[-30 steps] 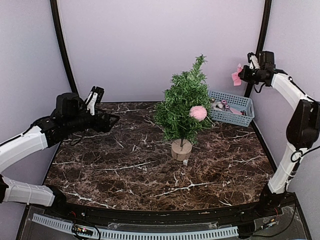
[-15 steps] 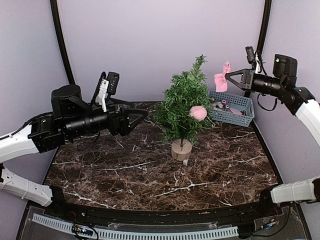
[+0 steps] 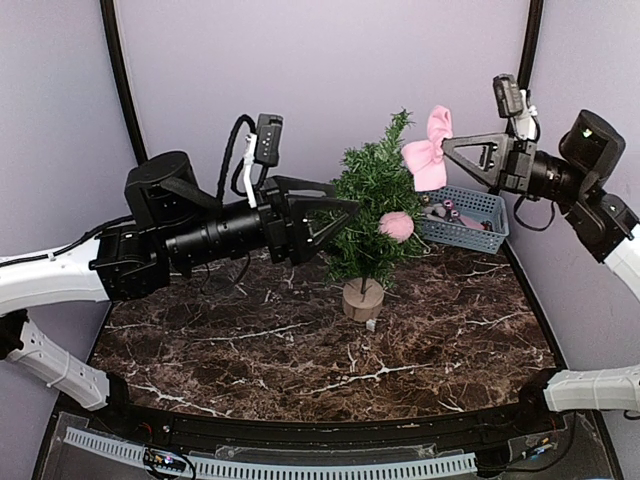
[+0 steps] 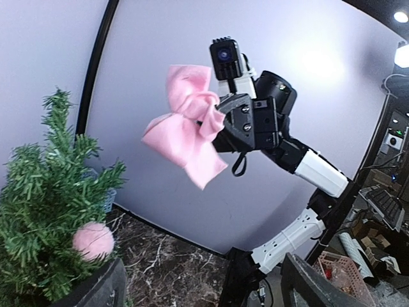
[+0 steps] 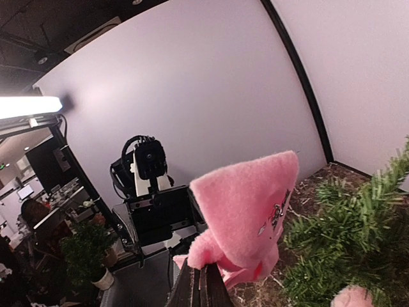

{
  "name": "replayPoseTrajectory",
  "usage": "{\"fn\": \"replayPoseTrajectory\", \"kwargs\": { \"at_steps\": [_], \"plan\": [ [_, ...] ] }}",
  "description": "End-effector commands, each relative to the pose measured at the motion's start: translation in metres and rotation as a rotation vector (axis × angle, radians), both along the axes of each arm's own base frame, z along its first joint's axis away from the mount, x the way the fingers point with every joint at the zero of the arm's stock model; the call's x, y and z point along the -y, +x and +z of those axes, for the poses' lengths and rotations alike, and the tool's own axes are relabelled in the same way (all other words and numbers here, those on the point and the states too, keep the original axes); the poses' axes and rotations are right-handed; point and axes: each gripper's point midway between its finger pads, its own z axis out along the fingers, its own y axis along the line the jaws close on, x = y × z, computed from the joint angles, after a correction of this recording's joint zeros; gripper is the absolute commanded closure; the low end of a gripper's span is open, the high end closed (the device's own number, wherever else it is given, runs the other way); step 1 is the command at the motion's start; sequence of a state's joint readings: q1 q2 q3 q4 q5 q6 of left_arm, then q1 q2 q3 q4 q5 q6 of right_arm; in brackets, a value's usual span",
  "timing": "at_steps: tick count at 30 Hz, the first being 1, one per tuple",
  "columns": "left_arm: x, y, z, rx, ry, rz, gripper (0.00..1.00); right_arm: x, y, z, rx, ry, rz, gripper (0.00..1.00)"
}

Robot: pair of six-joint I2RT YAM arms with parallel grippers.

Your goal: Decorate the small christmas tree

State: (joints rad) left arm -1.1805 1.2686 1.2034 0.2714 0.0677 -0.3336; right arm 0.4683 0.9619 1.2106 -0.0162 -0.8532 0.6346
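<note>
The small christmas tree (image 3: 372,195) stands upright on its wooden disc base (image 3: 363,299) at mid-table, with a pink pompom (image 3: 397,226) hanging on its right side. My right gripper (image 3: 447,148) is shut on a pink bow (image 3: 427,150), held in the air just right of the treetop. In the right wrist view the bow (image 5: 249,211) fills the space above the shut fingers (image 5: 203,286), and the tree (image 5: 358,240) is at the lower right. My left gripper (image 3: 338,222) is open and empty, raised against the tree's left side. Its own view shows the bow (image 4: 188,131) and tree (image 4: 48,211).
A blue basket (image 3: 482,238) holding several ornaments sits at the back right, behind the tree. A small white bit (image 3: 371,324) lies on the marble table in front of the base. Lilac walls with black poles enclose the back and sides.
Both arms swung in toward the tree. The left gripper travelled right from the table's left side to the tree. The right gripper carried the bow left from the back-right corner towards the treetop.
</note>
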Motion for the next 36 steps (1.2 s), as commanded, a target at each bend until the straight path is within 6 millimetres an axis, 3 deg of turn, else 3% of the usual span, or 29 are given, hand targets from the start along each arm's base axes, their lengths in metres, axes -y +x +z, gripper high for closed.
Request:
{"fn": "replayPoseTrajectory", "kwargs": {
  "at_steps": [1,6,12,14,20,22,29,32,34,35,36],
  "plan": [
    [0.014,-0.022,0.038,0.035,-0.13,-0.133,0.13,-0.029,-0.027,0.011,0.054,0.027,0.184,1.0],
    [0.022,-0.019,0.039,0.014,-0.139,-0.139,0.12,-0.055,-0.048,0.015,0.077,0.055,0.312,1.0],
    [0.009,-0.012,0.035,-0.013,-0.145,-0.073,0.09,-0.076,-0.067,0.019,0.095,0.072,0.414,1.0],
    [0.006,-0.012,0.035,-0.018,-0.151,-0.068,0.12,-0.08,-0.069,0.02,0.098,0.073,0.43,1.0],
    [-0.003,-0.02,0.037,-0.029,-0.195,-0.099,0.58,-0.087,-0.069,0.018,0.094,0.072,0.445,1.0],
    [-0.008,-0.021,0.038,-0.027,-0.214,-0.097,0.68,-0.088,-0.068,0.017,0.09,0.069,0.442,1.0],
    [-0.012,-0.019,0.038,-0.021,-0.217,-0.082,0.85,-0.093,-0.064,0.008,0.059,0.049,0.442,1.0],
    [-0.013,-0.02,0.037,-0.015,-0.209,-0.08,0.98,-0.094,-0.062,0.004,0.048,0.039,0.429,1.0],
    [-0.017,-0.018,0.035,-0.011,-0.198,-0.059,1.0,-0.094,-0.059,0.001,0.042,0.029,0.402,1.0],
    [-0.021,-0.018,0.037,-0.007,-0.202,-0.049,1.0,-0.093,-0.056,0.0,0.04,0.022,0.378,0.97],
    [-0.023,-0.015,0.031,-0.01,-0.182,-0.026,1.0,-0.092,-0.053,-0.002,0.042,0.016,0.351,0.86]
  ]
}}
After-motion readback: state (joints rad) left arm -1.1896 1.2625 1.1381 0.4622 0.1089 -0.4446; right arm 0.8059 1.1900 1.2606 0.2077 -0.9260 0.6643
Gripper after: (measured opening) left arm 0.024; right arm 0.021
